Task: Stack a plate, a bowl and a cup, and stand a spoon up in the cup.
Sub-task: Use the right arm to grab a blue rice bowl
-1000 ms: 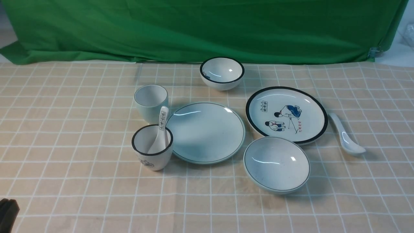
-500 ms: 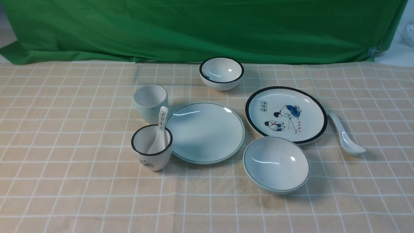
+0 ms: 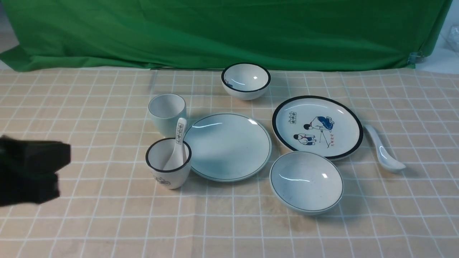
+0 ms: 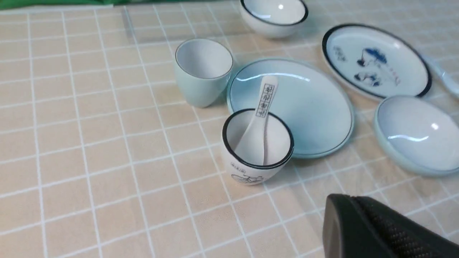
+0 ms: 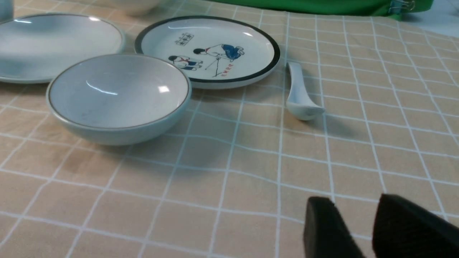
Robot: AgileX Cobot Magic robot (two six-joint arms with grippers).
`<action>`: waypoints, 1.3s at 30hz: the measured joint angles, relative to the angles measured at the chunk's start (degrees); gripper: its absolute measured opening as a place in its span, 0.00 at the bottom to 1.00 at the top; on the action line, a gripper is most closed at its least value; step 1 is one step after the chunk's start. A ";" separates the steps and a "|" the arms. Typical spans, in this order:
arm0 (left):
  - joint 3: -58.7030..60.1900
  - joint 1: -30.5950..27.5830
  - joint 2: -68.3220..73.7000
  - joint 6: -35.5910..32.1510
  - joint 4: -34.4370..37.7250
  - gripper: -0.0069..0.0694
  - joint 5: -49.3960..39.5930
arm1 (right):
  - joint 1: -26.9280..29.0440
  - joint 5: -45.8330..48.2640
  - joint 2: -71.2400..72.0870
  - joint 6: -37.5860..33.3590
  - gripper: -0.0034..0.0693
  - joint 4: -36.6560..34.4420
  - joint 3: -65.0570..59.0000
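The plate (image 3: 227, 147) lies in the middle of the table. The bowl (image 3: 306, 181) sits at its near right, and the cup (image 3: 167, 113) stands upright at its far left. The plain spoon (image 3: 382, 150) lies flat at the far right. My left gripper (image 3: 62, 172) hangs at the left edge, well left of the cups. In the left wrist view the left gripper (image 4: 333, 215) has its jaws together and empty, with the cup (image 4: 202, 71) and plate (image 4: 290, 107) ahead. My right gripper (image 5: 355, 211) is open and empty, short of the bowl (image 5: 118, 93) and the spoon (image 5: 299, 93); it is out of the front view.
A black-rimmed printed cup (image 3: 168, 163) holds a spoon with black characters (image 3: 179, 134), just left of the plate. A cartoon plate with a thick black rim (image 3: 317, 127) and a small black-rimmed bowl (image 3: 245, 80) stand behind. A green cloth (image 3: 215, 32) closes the back.
My left gripper has come into the front view from the lower left and now sits higher and further right. The dishes have not moved.
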State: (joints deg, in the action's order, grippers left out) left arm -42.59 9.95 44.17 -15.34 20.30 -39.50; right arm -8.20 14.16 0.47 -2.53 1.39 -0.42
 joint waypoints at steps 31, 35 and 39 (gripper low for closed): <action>-3.37 7.76 1.18 -17.35 11.88 0.12 1.91 | -20.95 28.20 -67.00 -5.10 0.22 -5.66 51.97; -3.37 7.76 -3.16 -17.46 11.93 0.12 0.50 | -28.25 28.48 -79.46 -6.13 0.37 -1.39 59.97; -3.37 7.76 -5.88 -17.46 11.93 0.12 -1.16 | -31.53 28.39 -88.03 -7.79 0.63 0.21 65.08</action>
State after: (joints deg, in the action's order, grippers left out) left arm -45.96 17.71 38.30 -32.80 32.22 -40.66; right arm -39.74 42.54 -87.55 -10.32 1.60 64.66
